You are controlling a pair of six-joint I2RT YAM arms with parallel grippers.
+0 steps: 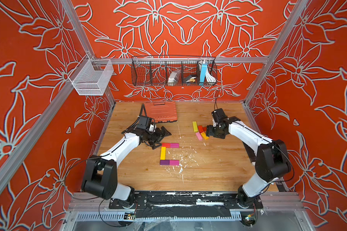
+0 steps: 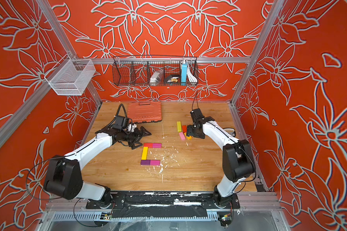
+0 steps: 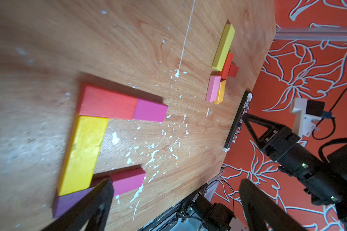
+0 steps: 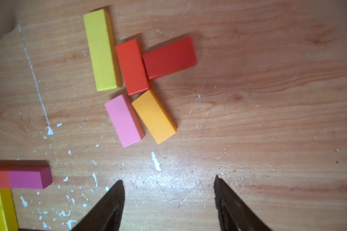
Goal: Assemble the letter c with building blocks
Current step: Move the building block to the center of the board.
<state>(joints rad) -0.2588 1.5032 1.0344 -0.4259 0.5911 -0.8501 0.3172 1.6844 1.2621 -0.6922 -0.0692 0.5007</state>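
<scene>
Five building blocks form a C shape mid-table in both top views: red and magenta on top, a long yellow as the spine, purple and magenta below. My left gripper is open just left of the top bar, holding nothing. To the right lies a loose cluster: yellow, orange-red, red, pink, orange. My right gripper hovers beside that cluster, open, with only bare wood between its fingers.
A ribbed orange case lies at the back left of the wooden table. White flecks are scattered round the C shape. A black roll sits at the right edge. Wire baskets hang on the back wall.
</scene>
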